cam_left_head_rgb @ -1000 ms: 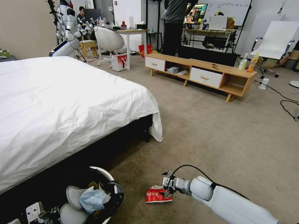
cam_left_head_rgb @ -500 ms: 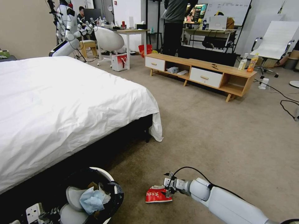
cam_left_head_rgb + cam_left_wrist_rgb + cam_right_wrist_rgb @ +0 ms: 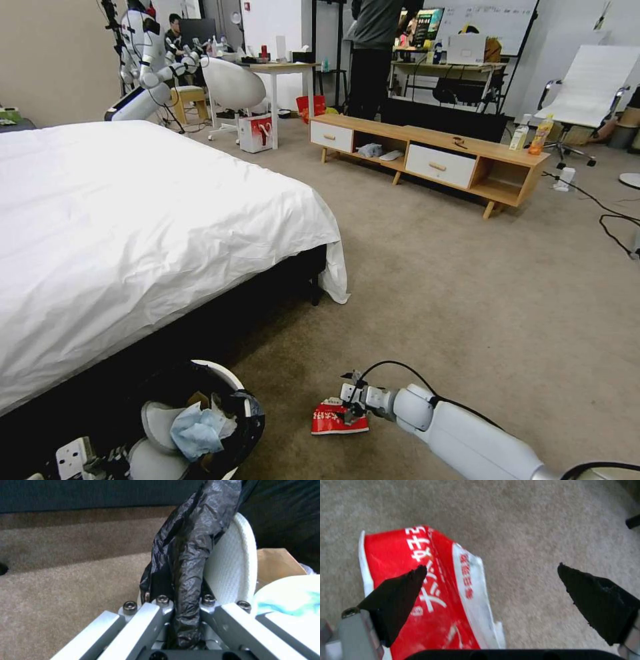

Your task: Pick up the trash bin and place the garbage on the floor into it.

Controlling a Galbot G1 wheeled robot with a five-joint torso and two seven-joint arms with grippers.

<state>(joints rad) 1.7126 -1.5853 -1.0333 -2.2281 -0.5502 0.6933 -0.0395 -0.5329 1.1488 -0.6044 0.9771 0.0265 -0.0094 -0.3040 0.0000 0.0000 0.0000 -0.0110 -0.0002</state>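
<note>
One red-and-white snack wrapper (image 3: 339,417) is seen lying flat on the beige carpet (image 3: 467,300), to the right of the trash bin. The right gripper (image 3: 491,576) is positioned low over the wrapper, with its two black fingertips (image 3: 403,585) spread wide apart. One fingertip is located over the red printed face of the wrapper, while the other is located over bare carpet beside it. Nothing is gripped between them; whether the nearer fingertip touches the wrapper cannot be determined from the wrist view.

One white trash bin (image 3: 223,373) with a black bag liner (image 3: 190,555) is held at the lower left of the head view, close beside the dark bed base. The left gripper (image 3: 178,632) is closed on the bin's rim, with the bunched liner pinched between its fingers. Inside the bin, one light blue face mask (image 3: 197,427), two white inner flaps (image 3: 157,413) and a piece of brown paper bag (image 3: 276,562) are visible.

One bed with a white sheet (image 3: 133,220) occupies the left side. One low wooden cabinet (image 3: 433,160) with two white drawers stands well apart, farther back.
</note>
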